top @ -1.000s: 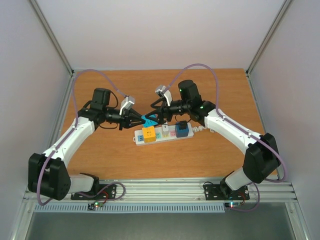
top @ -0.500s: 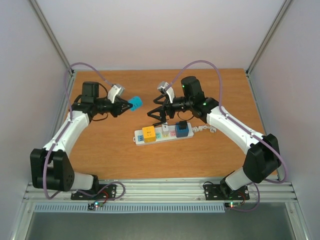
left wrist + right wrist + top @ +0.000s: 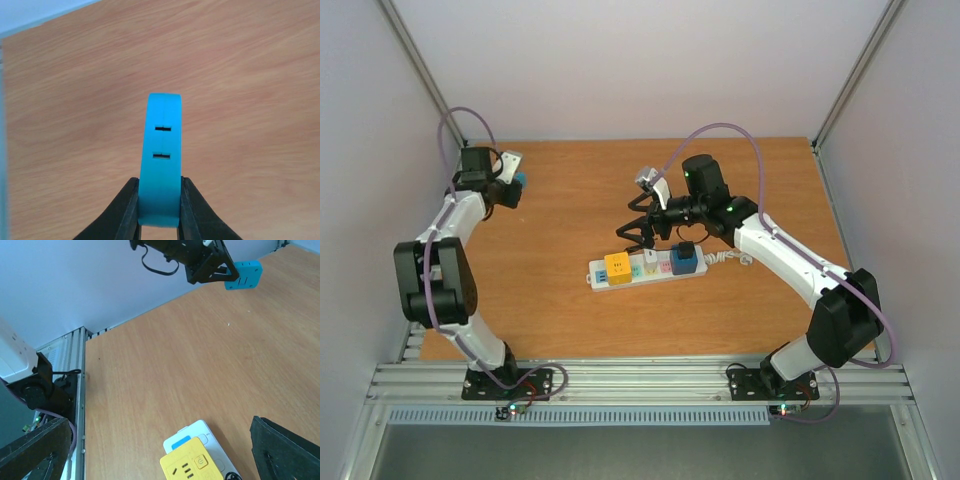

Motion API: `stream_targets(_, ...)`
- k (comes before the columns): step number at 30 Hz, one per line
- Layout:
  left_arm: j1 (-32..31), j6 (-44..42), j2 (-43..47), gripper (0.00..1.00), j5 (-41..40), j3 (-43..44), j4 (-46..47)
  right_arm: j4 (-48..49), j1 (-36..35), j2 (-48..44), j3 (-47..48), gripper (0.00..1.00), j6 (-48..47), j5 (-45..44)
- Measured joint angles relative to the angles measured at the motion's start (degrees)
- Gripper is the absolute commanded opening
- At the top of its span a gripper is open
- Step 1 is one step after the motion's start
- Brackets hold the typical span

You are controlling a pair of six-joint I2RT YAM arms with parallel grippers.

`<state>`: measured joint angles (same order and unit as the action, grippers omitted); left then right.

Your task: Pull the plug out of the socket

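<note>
Pull looks done: cyan plug (image 3: 160, 150) is off power strip (image 3: 645, 270), pinched in left gripper (image 3: 513, 180) over table (image 3: 740, 320) far-left corner, well apart. Right gripper (image 3: 634, 233) wide, empty, above strip. Yellow block (image 3: 617, 267) and dark-blue block (image 3: 686, 258) seated on strip, possibly more plugs, unclear.

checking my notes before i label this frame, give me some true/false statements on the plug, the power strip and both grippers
1. The left gripper is shut on the cyan plug. True.
2. The cyan plug is seated in the power strip. False: it is held well away from the strip, far to the left in the top view.
3. The right gripper is open with nothing between its fingers. True.
4. A yellow adapter sits at the strip's right end in the top view. False: it is at the left end, and a dark blue adapter is at the right end.
</note>
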<state>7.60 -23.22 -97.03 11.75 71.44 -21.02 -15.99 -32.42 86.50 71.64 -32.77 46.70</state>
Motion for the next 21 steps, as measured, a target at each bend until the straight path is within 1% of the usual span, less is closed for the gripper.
stream_targets(1,0.1,-1.4,-1.8,0.01,-3.8,0.2,1.5,0.0,0.0,0.0,-0.3,0.99,-0.3,0.0)
stream_targets(4,0.1,-4.1,-5.6,0.01,-10.9,0.9,4.3,-0.4,0.0,0.0,-0.9,0.99,-0.6,-0.1)
stream_targets(8,0.1,-7.1,-11.1,0.01,-18.0,3.7,7.8,-0.6,0.0,0.0,-0.9,0.99,-0.8,0.0)
stream_targets(14,0.1,-10.0,-18.0,0.02,-24.5,9.0,12.3,-0.6,0.0,0.0,-0.9,0.99,-1.2,-0.3)
stream_targets(21,-0.5,-11.9,-23.8,0.02,-29.5,11.7,16.8,-0.8,0.0,0.9,-1.1,0.99,-2.1,-1.1)
